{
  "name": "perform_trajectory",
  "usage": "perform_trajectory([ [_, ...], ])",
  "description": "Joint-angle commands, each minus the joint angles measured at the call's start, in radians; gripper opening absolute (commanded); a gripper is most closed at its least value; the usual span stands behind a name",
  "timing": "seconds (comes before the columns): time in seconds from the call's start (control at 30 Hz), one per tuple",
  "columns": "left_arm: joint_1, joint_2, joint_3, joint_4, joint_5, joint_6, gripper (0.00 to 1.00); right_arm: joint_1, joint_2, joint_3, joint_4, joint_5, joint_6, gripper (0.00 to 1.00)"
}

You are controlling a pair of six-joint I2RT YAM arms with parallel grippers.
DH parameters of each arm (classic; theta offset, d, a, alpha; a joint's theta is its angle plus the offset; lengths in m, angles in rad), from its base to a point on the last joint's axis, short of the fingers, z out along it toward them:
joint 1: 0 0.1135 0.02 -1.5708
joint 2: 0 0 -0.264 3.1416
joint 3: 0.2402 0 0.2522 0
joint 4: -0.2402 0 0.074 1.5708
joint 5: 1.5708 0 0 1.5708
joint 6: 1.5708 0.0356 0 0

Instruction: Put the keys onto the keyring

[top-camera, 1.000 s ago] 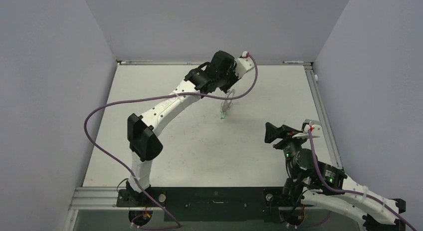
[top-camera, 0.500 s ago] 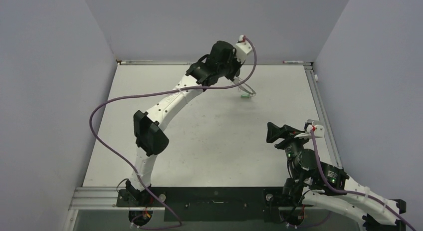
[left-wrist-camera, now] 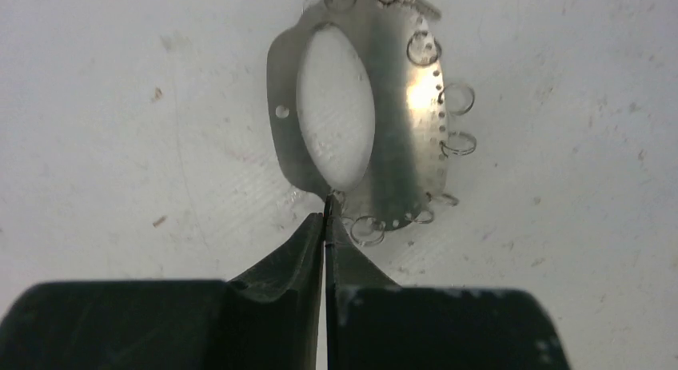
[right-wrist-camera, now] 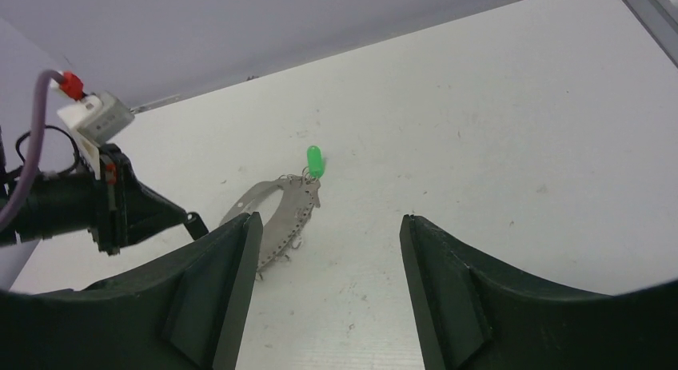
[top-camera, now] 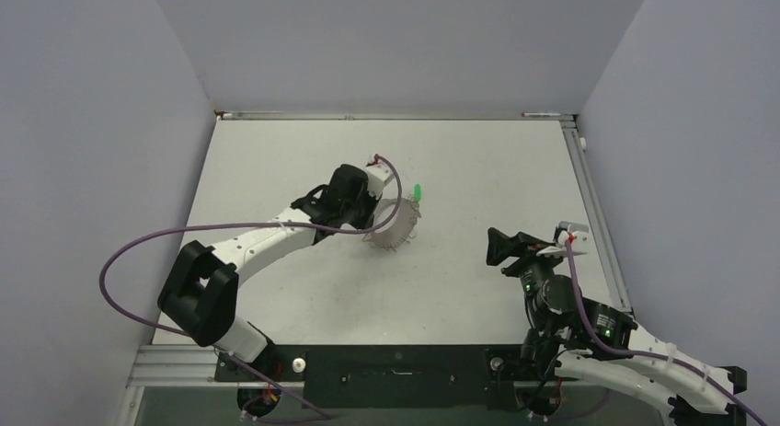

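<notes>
Left gripper [left-wrist-camera: 325, 214] was clamped on the left rim of the flat silver oval keyring [left-wrist-camera: 400, 106], held tilted mid white bench [top-camera: 276, 168], bright green tag [right-wrist-camera: 315, 160] at its far-right end. Right gripper [right-wrist-camera: 329, 220] was spread, empty, near right. A key was made out among the rings at the keyring's far end. The thin edge pinch was best kept steady, rim presented rightward.

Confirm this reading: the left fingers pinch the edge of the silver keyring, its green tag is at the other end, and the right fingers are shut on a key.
Not quite: the right fingers stand open and hold nothing, as the right wrist view shows. The left fingers do pinch the edge of the keyring, with its green tag at the other end.
</notes>
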Motion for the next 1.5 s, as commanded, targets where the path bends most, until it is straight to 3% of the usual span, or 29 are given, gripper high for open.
perform_trajectory([
  [0.0,0.006,-0.114,-0.132,0.116,-0.028,-0.082,0.01,-0.001,0.041,-0.015,0.064,-0.022,0.001,0.65],
  [0.33,0.012,-0.255,-0.316,0.108,-0.122,-0.122,0.06,-0.001,0.109,-0.034,0.124,-0.055,0.006,0.65],
  [0.47,0.014,-0.317,-0.387,0.127,-0.269,-0.163,0.31,0.000,0.118,-0.039,0.113,-0.058,0.015,0.66],
  [0.57,0.026,-0.376,-0.441,0.177,-0.390,-0.219,0.40,-0.001,0.111,-0.056,0.114,-0.054,0.030,0.68],
  [0.63,0.030,-0.421,-0.476,0.228,-0.403,-0.260,0.51,-0.001,0.111,-0.062,0.118,-0.050,0.036,0.69],
  [0.73,0.032,-0.482,-0.516,0.282,-0.368,-0.339,0.80,-0.002,0.123,-0.054,0.110,-0.037,0.040,0.74],
  [0.77,0.032,-0.497,-0.522,0.285,-0.352,-0.365,0.99,-0.001,0.129,-0.048,0.106,-0.033,0.042,0.77],
  [0.83,0.030,-0.533,-0.537,0.293,-0.345,-0.409,0.96,-0.001,0.146,-0.037,0.094,-0.012,0.063,0.84],
  [0.97,0.029,-0.622,-0.553,0.296,-0.376,-0.512,0.96,-0.002,0.187,-0.009,0.029,0.080,0.221,0.90],
  [1.27,0.033,-0.964,-0.464,-0.050,-0.427,-0.622,0.96,-0.001,0.235,-0.001,0.093,0.037,0.082,0.93],
  [1.47,0.034,-1.109,-0.396,-0.253,-0.474,-0.418,0.96,-0.001,0.228,-0.036,0.215,-0.009,-0.034,0.96],
])
